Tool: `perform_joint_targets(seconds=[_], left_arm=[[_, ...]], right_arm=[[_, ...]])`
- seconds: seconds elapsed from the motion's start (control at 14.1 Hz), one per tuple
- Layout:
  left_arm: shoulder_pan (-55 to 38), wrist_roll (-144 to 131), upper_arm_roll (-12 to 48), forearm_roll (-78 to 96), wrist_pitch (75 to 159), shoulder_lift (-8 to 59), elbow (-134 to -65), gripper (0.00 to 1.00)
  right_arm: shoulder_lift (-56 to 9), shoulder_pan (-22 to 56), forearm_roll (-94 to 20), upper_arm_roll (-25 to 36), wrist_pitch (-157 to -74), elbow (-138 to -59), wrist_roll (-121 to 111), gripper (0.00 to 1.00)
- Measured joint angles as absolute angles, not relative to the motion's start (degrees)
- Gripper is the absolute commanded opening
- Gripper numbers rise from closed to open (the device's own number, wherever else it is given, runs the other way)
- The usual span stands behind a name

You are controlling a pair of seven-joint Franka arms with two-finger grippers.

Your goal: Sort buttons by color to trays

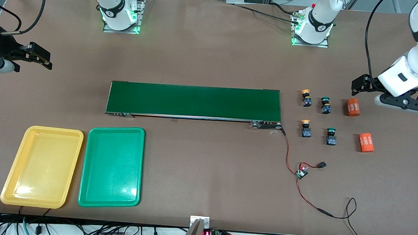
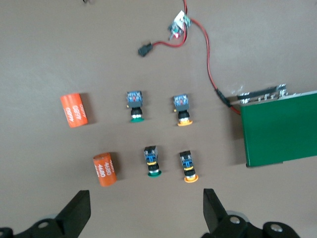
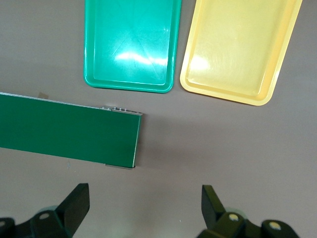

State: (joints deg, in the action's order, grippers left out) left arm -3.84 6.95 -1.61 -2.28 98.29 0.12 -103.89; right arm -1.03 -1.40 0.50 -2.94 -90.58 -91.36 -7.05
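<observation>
Buttons, four in total, stand in a two-by-two group on the table off the conveyor belt [image 1: 193,101] at the left arm's end of it, none in a tray. Working across the front view: my right gripper [image 3: 143,208] hangs over bare table off the belt's right-arm end, jaws spread wide and holding nothing. The yellow tray [image 1: 42,166] and the green tray [image 1: 111,166] lie side by side, nearer to the front camera than the belt, the yellow one closer to the right arm's end of the table; both hold nothing. Off the belt's other end, the farther yellow button [image 1: 306,97] and the farther green button [image 1: 326,104] form one row; the nearer yellow button [image 1: 305,128] and the nearer green button [image 1: 331,136] form the second row, closer to the camera. Two orange cylinders [image 1: 353,107] lie just past the green buttons, away from the belt. A small circuit board [image 1: 302,173] on red and black wires sits nearer to the camera than the belt's end. My left gripper [image 2: 146,210] hovers over table beside the farther cylinder, jaws fully apart, empty.
</observation>
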Motion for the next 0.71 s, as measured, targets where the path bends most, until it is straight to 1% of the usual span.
perform_joint_targets(seconds=[0.21, 0.43, 0.71], left_arm=[[-3.8, 6.9, -3.2, -2.3, 100.0, 4.0, -105.0, 1.0], [-3.6, 7.2, -5.9, -2.3, 105.0, 8.4, -105.1, 1.0], [-3.6, 8.1, -6.6, -2.3, 111.9, 13.1, -105.1, 1.0]], right_arm=[[-1.0, -1.4, 0.5, -3.0, -90.6, -91.4, -7.0, 1.0], [-1.0, -1.4, 0.5, -3.0, -90.6, -91.4, -7.0, 1.0], [-1.1, -1.4, 0.2, -3.0, -90.6, -91.4, -7.0, 1.0]])
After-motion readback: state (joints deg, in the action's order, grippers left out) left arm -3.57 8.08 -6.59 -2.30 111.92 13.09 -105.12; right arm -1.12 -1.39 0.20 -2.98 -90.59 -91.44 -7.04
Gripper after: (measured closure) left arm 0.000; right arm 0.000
